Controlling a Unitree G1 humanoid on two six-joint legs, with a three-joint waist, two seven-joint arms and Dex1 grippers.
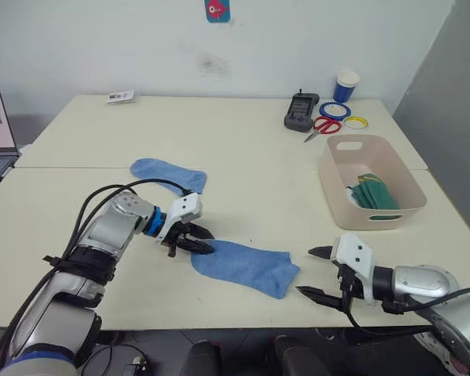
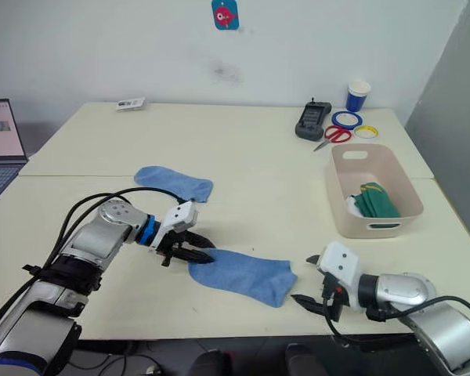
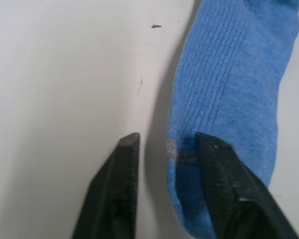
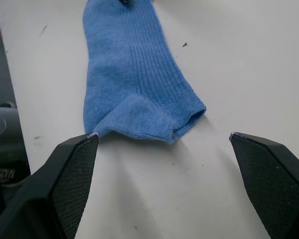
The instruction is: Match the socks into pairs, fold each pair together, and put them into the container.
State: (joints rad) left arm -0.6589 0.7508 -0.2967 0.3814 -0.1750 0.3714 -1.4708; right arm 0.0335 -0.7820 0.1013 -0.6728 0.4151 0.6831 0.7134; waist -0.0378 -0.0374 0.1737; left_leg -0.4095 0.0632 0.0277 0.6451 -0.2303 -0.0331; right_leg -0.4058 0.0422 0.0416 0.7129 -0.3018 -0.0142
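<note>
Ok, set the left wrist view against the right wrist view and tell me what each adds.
The left wrist view gives the left gripper open at one end of the near blue sock, one finger on the fabric, the other on bare table. The right wrist view gives the right gripper wide open, short of the sock's cuff end, not touching. Both show that sock lying flat.

Head stereo pair: high vantage, facing forward and down across the table (image 1: 243, 149) toward the far wall; both eyes cover the same scene, slightly offset sideways. Left wrist camera: very close to the tabletop, sighting along its fingers (image 3: 114, 189) at the near blue sock (image 3: 234, 84). Right wrist camera: low, slightly farther back, facing that same sock's opposite end. All views share this sock.
</note>
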